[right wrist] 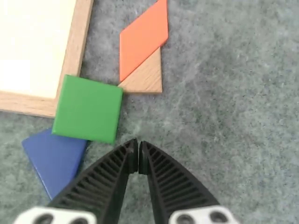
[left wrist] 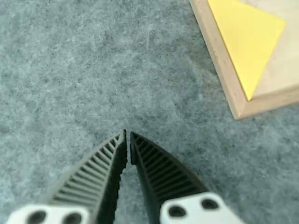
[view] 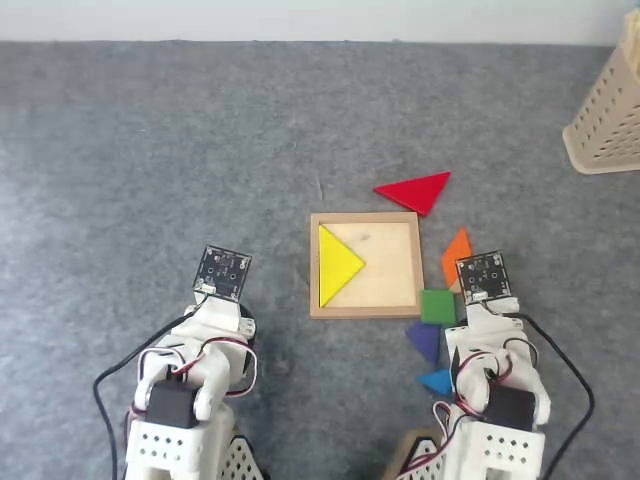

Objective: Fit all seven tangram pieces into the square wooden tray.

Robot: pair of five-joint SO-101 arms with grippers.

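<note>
Left gripper (left wrist: 127, 135) has its jaws closed tip to tip with nothing between them, low over the grey felt (view: 150, 150) just off the tray (view: 365, 313) on its left-arm side; right gripper (right wrist: 138, 142) is likewise pinched together and empty, just off the tray's opposite side, near its corner closest to the arms; inside the tray a yellow triangle (view: 336, 264) lies flat with its long edge against the wall on the left-arm side; a red triangle (view: 415, 189) lies just beyond the tray's far edge; on the right-arm side an orange parallelogram (right wrist: 143, 39) sits beside the tray, partly over a bare wooden triangle (right wrist: 145, 77); a green square (right wrist: 88, 108) touches the tray's near corner and appears to overlap its rim; a dark blue triangle (right wrist: 53, 156) lies partly under that square; a light blue triangle (view: 437, 381) lies farther from the tray, toward the arms; a pale basket (view: 610, 110) stands well apart from the tray.
</note>
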